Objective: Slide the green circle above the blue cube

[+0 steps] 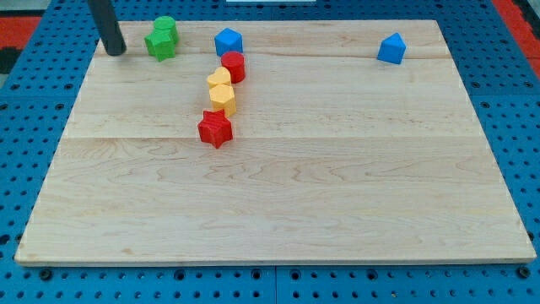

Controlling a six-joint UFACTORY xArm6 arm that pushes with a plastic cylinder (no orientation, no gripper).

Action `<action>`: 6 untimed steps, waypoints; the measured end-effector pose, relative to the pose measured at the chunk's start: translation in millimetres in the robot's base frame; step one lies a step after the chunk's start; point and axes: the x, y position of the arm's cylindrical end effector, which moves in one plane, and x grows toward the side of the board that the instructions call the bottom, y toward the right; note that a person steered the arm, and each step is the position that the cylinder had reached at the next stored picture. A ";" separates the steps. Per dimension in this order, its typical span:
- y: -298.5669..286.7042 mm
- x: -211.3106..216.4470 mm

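So the wooden bench (278, 194) is sitting on a blue pegboard surface (25, 93), and most of the blocks are bunched up near the view's top left. My tip (117, 51) is down on the board at the far top left corner area, just left of the two green pieces with a small gap between, not touching either one as far as I can see. No fingers on this rig at all, just the straight dark rod, so there's nothing spread or pinching. The green circle (166, 27) is right at the view's top edge of the board, and it's pressed up against a green star-ish block (159, 45) that sits just below and slightly left of it; the two overlap in the view so it's hard to tell exactly where one ends. To the right of those, a bit apart, is the blue cube (228, 41), also near the top edge, roughly level with the green pair. Just below the blue one is a red cylinder (234, 67), touching or nearly touching it. Then going down and slightly left there's a yellow heart (218, 81), a yellow hexagon-looking block (223, 100) right against it, and a red star (215, 128) at the bottom of that little chain. Way off at the view's top right, well apart from everything, is a second blue block (391, 49).
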 end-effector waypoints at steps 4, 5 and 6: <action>107.5 -43.4; 139.5 -43.3; 148.3 -58.0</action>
